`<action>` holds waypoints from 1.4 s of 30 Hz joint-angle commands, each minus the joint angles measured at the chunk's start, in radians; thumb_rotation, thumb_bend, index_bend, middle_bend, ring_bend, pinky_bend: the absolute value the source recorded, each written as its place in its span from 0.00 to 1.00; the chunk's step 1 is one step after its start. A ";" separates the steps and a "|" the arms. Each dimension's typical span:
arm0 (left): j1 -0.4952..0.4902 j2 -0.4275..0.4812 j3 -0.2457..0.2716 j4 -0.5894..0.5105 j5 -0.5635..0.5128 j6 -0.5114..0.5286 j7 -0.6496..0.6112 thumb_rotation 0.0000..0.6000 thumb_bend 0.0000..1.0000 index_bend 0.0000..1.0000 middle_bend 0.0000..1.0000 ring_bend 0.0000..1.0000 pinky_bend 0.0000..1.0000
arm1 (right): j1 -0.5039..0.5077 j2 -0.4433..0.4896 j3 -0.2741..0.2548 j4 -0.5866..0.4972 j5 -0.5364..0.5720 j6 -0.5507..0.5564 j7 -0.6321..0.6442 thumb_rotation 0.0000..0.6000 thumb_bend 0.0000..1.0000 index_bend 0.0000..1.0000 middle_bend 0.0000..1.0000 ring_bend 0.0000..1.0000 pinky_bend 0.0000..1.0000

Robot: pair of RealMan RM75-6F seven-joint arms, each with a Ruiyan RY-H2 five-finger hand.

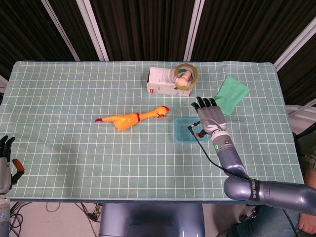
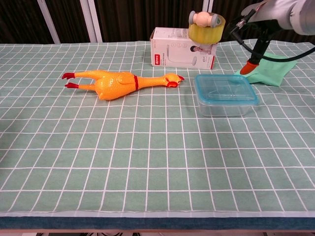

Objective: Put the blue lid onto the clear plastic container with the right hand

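Fingers of the right hand (image 1: pixel 210 116) spread apart, holding nothing, raised just right of the clear plastic container (image 2: pixel 226 95). Blue lid (image 2: pixel 225 88) sits flat on the container, on the green checked tablecloth (image 1: pixel 74 98). Left hand (image 1: pixel 7 160) rests at the table's near-left edge, fingers apart and empty.

The blue lid (image 2: pixel 225 88) lies flat and level on the clear plastic container (image 2: pixel 226 106), which stands upright on the counter (image 2: pixel 147 162).
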 commanded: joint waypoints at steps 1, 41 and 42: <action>-0.002 -0.002 -0.001 0.001 -0.007 -0.003 0.003 1.00 0.77 0.10 0.00 0.00 0.00 | -0.050 0.024 0.004 0.037 -0.075 -0.019 0.074 1.00 0.30 0.33 0.00 0.00 0.00; -0.015 -0.008 -0.006 0.010 -0.058 -0.016 0.029 1.00 0.77 0.10 0.00 0.00 0.00 | -0.075 -0.173 0.004 0.467 -0.142 -0.253 0.187 1.00 0.54 0.59 0.00 0.00 0.00; -0.015 -0.008 -0.006 0.010 -0.058 -0.016 0.029 1.00 0.77 0.10 0.00 0.00 0.00 | -0.076 -0.178 0.003 0.475 -0.142 -0.257 0.188 1.00 0.54 0.59 0.00 0.00 0.00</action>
